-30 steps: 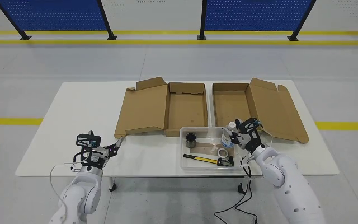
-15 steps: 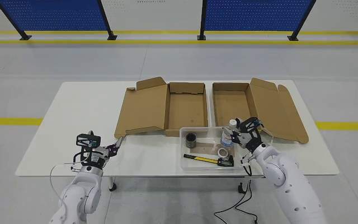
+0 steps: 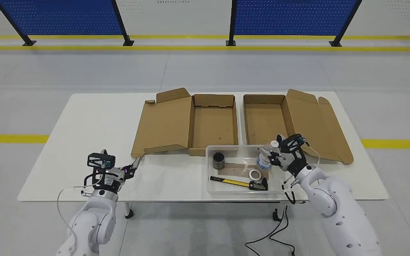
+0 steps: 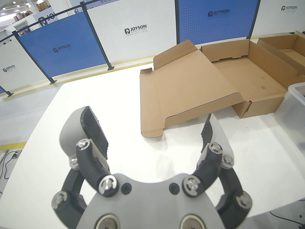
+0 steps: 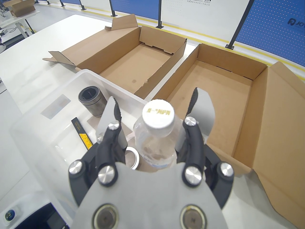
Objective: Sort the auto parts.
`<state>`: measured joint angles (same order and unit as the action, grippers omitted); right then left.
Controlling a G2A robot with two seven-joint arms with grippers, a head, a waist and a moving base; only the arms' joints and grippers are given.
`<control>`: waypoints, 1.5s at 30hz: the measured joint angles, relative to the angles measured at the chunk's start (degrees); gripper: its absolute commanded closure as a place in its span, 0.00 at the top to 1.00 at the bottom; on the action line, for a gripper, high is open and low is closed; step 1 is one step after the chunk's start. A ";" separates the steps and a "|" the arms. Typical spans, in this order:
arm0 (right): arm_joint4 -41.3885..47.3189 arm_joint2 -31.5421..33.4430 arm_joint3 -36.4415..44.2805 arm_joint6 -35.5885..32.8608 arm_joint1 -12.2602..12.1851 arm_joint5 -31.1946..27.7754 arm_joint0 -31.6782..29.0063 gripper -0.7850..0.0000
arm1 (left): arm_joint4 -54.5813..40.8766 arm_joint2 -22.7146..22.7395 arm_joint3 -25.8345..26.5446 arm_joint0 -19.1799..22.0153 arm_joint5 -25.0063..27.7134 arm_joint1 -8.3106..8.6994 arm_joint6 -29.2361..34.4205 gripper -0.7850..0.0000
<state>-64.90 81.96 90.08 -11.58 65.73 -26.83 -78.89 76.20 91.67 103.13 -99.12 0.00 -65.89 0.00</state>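
Low in the top view's left, the left gripper (image 4: 148, 115) hovers over the white table (image 3: 77, 141), fingers spread wide around nothing. Lower right, the right gripper (image 5: 156, 98) holds its open fingers around a clear white-capped bottle (image 5: 155, 141) at the right end of the clear bin (image 3: 209, 185). The bin holds a dark cylinder (image 3: 218, 160), a ring (image 3: 255, 174) and a black-and-yellow tool (image 3: 234, 182). Beyond it, at centre, lies an open cardboard box (image 3: 214, 125), with a second cardboard box (image 3: 264, 121) on its right.

Two cardboard boxes (image 3: 214, 128) (image 3: 264, 121); one clear bin (image 3: 208, 173). One bottle (image 5: 157, 120), one metal cylinder (image 3: 218, 160). One ring (image 3: 255, 175), one black-and-yellow bar (image 3: 234, 182).
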 measured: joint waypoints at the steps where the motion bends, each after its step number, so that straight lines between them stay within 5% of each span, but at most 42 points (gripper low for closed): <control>1: -0.43 -0.18 -0.07 -0.36 -0.02 -0.09 0.31 0.72 | 0.00 0.00 0.00 0.00 0.00 0.00 0.00 1.00; 5: -1.63 -1.44 -1.36 -1.02 0.04 -0.18 1.79 0.69 | 0.00 0.00 0.00 0.00 0.00 0.00 0.00 1.00; 10: -2.07 -2.76 -3.62 -0.92 0.23 0.58 3.50 0.42 | 0.00 0.00 0.00 0.00 0.00 0.00 0.00 1.00; 12: -2.02 -2.99 -3.97 -0.77 0.26 0.69 3.72 0.38 | 0.00 0.00 0.00 0.00 0.00 0.00 0.00 1.00; 15: -1.78 -3.20 -4.38 -0.62 0.28 0.79 3.88 0.03 | 0.00 0.00 0.00 0.00 0.00 0.00 0.00 1.00; 16: -1.77 -3.25 -4.48 -0.53 0.28 0.83 3.91 0.00 | 0.00 0.00 0.00 0.00 0.00 0.00 0.00 1.00; 33: 2.42 1.69 5.20 0.35 -0.54 0.00 -0.17 0.00 | 0.00 0.00 0.00 0.00 0.00 0.00 0.00 1.00; 45: 20.99 4.54 16.28 -7.85 -0.94 -2.76 -2.85 0.00 | 0.00 0.00 0.00 0.00 0.00 0.00 0.00 1.00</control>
<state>-43.91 86.50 106.37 -19.44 64.79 -29.59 -81.74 76.20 91.67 103.13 -99.12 0.00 -65.89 0.00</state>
